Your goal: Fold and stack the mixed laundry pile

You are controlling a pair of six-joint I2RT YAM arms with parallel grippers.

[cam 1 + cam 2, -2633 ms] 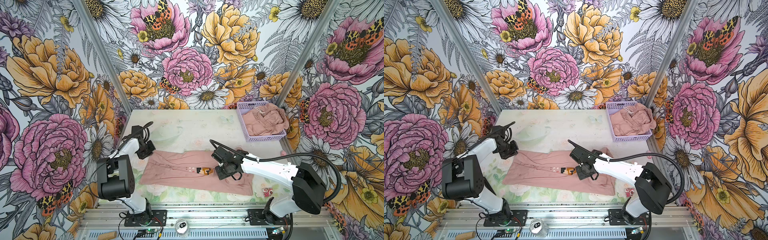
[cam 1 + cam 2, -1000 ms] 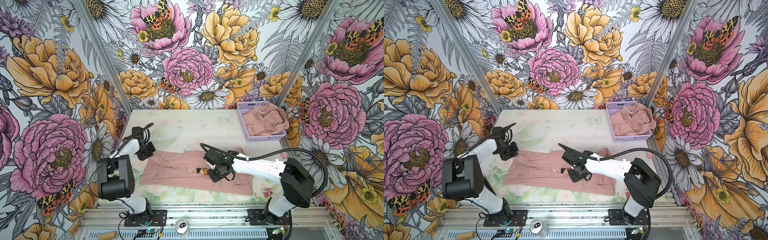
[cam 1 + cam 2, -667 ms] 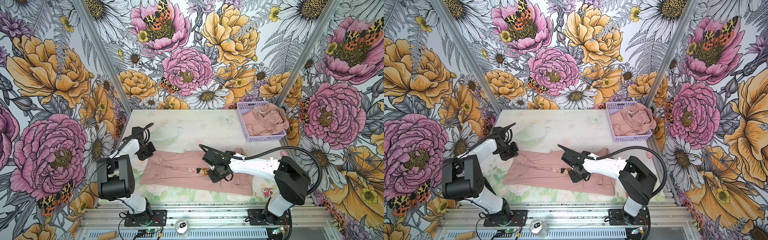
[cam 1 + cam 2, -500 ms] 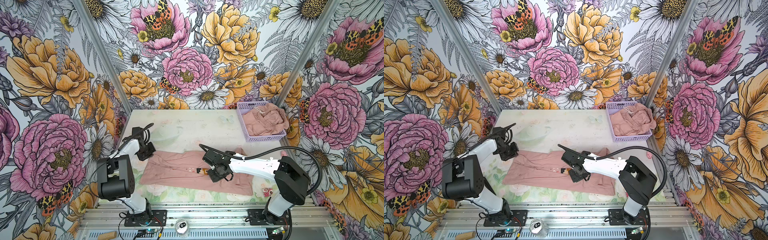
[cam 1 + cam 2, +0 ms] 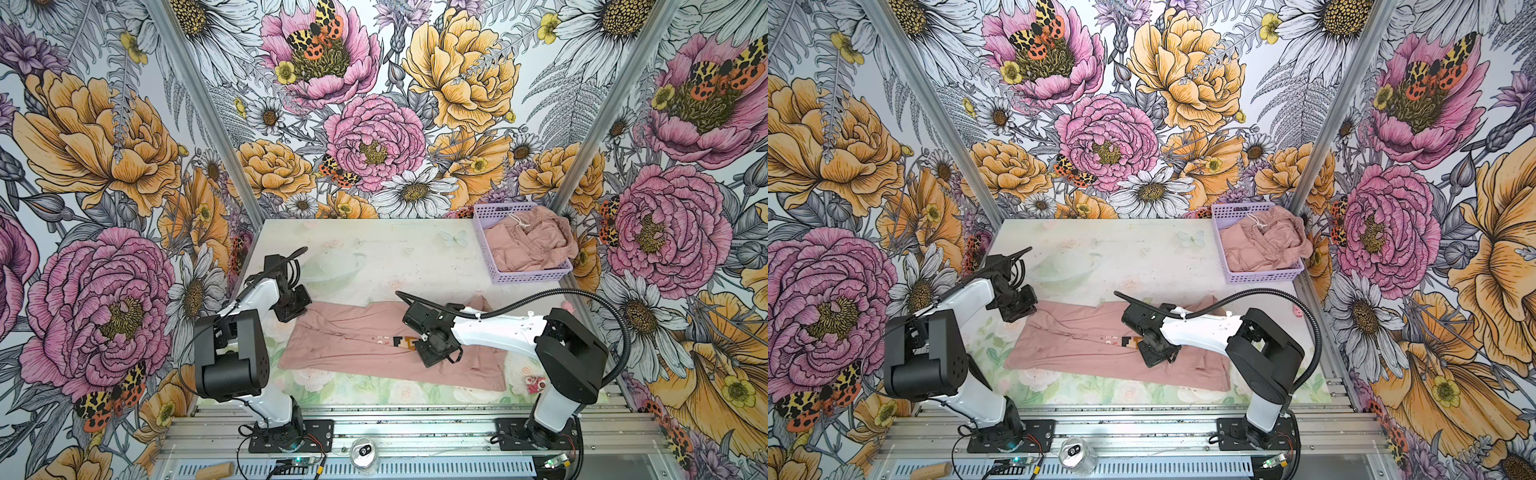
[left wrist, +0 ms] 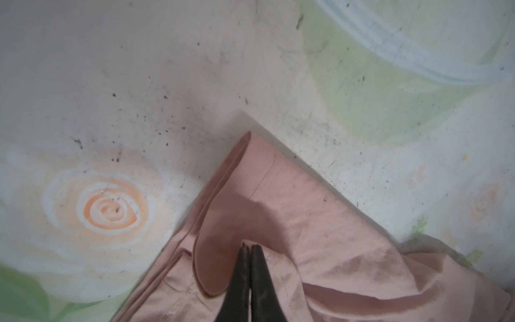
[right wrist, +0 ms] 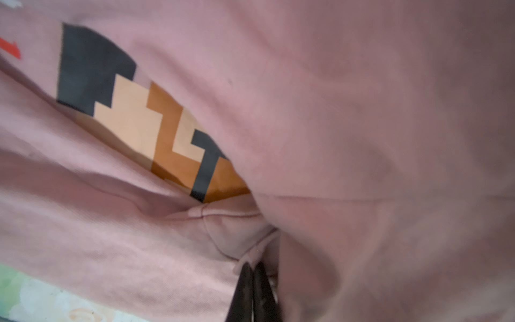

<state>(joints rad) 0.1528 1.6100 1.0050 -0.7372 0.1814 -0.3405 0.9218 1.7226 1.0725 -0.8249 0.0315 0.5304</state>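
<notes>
The shirt (image 5: 353, 345) lies folded in a long band on the front half of the desk (image 5: 374, 257). Its long axis runs side to side in both top views, with the right end slightly nearer the front edge. The left claw (image 6: 249, 251) is closed on cloth at the shirt's far left corner. The right claw (image 7: 253, 269) is pinched shut on a fold mid-shirt, just beside the pixel print (image 7: 156, 131). A second pink garment (image 5: 528, 241) sits crumpled in the basket (image 5: 532, 274) at the rear right.
</notes>
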